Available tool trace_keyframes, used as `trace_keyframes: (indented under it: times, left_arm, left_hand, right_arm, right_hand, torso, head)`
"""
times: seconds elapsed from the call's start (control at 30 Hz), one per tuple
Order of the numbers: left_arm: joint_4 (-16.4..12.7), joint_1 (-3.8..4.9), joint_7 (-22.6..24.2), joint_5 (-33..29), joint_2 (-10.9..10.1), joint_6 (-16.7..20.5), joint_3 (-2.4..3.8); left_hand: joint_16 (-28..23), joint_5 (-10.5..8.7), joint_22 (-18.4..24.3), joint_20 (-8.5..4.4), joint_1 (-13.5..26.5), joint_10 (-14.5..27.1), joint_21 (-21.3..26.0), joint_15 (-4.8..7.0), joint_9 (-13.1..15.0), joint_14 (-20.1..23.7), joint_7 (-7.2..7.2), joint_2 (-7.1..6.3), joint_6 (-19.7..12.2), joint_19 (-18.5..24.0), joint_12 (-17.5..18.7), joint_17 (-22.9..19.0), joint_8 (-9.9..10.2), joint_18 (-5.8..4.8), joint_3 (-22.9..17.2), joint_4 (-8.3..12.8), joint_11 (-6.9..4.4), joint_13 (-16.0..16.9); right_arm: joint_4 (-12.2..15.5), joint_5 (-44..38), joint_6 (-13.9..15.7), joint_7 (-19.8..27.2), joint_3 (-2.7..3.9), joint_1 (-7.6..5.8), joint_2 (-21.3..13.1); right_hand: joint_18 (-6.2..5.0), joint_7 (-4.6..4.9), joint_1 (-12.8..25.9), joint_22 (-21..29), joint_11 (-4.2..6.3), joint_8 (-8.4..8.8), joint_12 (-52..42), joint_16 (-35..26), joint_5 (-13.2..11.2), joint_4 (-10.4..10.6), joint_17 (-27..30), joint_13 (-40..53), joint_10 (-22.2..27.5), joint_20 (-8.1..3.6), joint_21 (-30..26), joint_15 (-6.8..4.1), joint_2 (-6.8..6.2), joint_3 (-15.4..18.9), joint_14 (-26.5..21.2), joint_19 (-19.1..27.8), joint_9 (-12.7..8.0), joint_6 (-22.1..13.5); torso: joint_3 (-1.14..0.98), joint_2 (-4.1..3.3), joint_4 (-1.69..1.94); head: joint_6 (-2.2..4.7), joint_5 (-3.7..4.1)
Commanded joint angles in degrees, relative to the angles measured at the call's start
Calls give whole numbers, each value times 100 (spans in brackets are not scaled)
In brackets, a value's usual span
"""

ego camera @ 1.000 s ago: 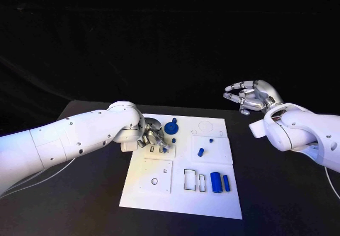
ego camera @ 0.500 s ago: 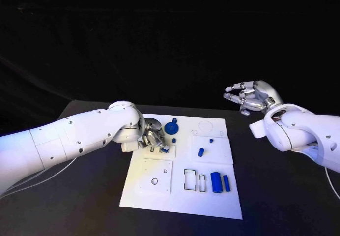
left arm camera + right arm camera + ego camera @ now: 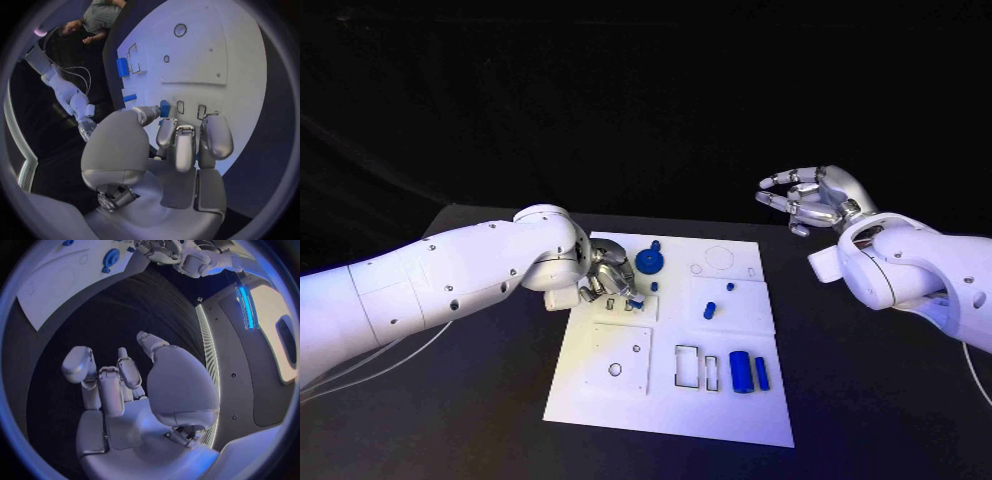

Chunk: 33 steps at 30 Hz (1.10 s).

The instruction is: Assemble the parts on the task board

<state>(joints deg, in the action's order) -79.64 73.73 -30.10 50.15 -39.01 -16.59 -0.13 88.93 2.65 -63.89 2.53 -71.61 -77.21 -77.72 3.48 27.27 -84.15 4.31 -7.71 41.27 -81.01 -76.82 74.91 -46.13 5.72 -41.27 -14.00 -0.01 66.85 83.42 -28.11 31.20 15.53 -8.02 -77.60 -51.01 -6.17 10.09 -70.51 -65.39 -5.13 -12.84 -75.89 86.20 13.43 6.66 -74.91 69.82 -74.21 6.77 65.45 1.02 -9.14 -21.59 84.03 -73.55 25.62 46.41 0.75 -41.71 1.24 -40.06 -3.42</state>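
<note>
From the head view I see the left robot hand (image 3: 607, 283) lowered over the far-left part of the white rectangular task board (image 3: 678, 400), mid-tabletop (image 3: 877, 400). My left wrist view resolves what that view hides: a small blue peg (image 3: 164, 107) pinched between thumb and fingertips (image 3: 165, 134), just above the board's rectangular slots. The right robot hand (image 3: 812, 197) hangs above the tabletop's far-right corner, fingers apart and loosely curled, holding nothing. Two blue cylinders (image 3: 749, 371) lie near the board's near-right corner.

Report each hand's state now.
Left hand: pinching a small blue part over the task board.
Right hand: open, holding nothing.
</note>
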Motion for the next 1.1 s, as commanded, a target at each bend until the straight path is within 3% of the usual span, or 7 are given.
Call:
trace_keyframes:
  times: [0.03,0.17,0.27,0.33,0.47,0.57,1.1]
  left_arm:
    - [-110,-1,96,-137,-66,294,14]
    - [-245,-4,128,-79,-164,507,21]
    - [-333,-7,150,10,-225,672,23]
    - [-379,-11,161,107,-256,769,23]
    - [-437,-23,171,328,-297,875,13]
    - [-450,-42,168,502,-310,873,-4]
    - [-357,-131,143,1035,-217,775,-65]
  left_hand:
    - [15,43,-24,-43,99,-34,-25,44,607,-524,-17,-49,6,-3,-17,1264,-624,-76,-837,785,-31,42]
    - [21,147,-47,-52,203,-90,-38,57,639,-529,-35,-132,54,-16,-48,1279,-669,-80,-966,855,-48,87]
    - [29,757,-71,-73,380,-164,-52,83,694,-534,-68,-268,131,-30,-88,1298,-744,-83,-1050,910,-78,151]
    - [35,917,-67,-82,432,-206,-50,97,720,-537,-84,-304,153,-30,-120,1311,-768,-83,-1066,936,-92,203]
    - [39,1058,-58,-96,518,-243,-45,115,755,-539,-110,-337,198,-28,-140,1321,-803,-81,-1080,951,-114,237]
    - [42,1297,-57,-119,628,-195,-44,139,801,-541,-139,-367,229,-30,-56,1329,-848,-80,-1112,969,-144,95]
    - [45,1473,-47,-149,779,-217,-36,177,891,-543,-196,-409,304,-30,-37,1334,-965,-78,-1109,989,-188,64]
  right_arm:
    - [-1,-42,-77,30,-2,7,-3]
    - [-1,-39,-76,36,-2,10,-12]
    - [-3,-36,-76,41,-3,13,-18]
    - [-5,-35,-76,44,-4,15,-21]
    - [-10,-34,-78,49,-5,27,-25]
    - [-15,-31,-79,54,-6,39,-27]
    - [-25,-25,-87,62,-7,67,-28]
  right_hand:
    - [-33,-7,30,3,5,-20,-1,-35,16,34,-99,-7,-21,1,-17,-25,43,-8,272,35,-6,-5]
    - [-33,-7,30,3,5,-20,-1,-35,16,34,-99,-7,-21,1,-17,-25,43,-8,272,35,-6,-5]
    - [-33,-7,30,3,5,-20,-1,-35,16,34,-99,-7,-21,1,-17,-25,43,-8,272,35,-6,-5]
    - [-33,-7,30,3,5,-20,-1,-35,16,34,-99,-7,-21,1,-17,-25,43,-8,272,35,-6,-5]
    - [-33,-7,30,3,5,-20,-1,-35,16,34,-99,-7,-21,1,-17,-25,43,-8,272,35,-6,-5]
    - [-33,-7,41,6,5,-25,3,-37,28,45,-95,-13,-19,1,-22,-25,48,-5,272,35,-8,-6]
    - [-33,-8,44,9,5,-31,6,-39,57,52,-96,-20,-16,0,-28,-26,53,-6,272,35,-11,-10]
  torso:
    - [-3,5,5]
    - [-2,2,1]
    - [-3,5,3]
    - [-5,5,5]
    - [-6,10,9]
    - [-4,9,12]
    - [2,-4,-6]
  head:
    - [2,-5]
    - [3,1]
    - [-2,-1]
    - [-2,-3]
    - [-7,-8]
    - [-16,-19]
    - [-27,-55]
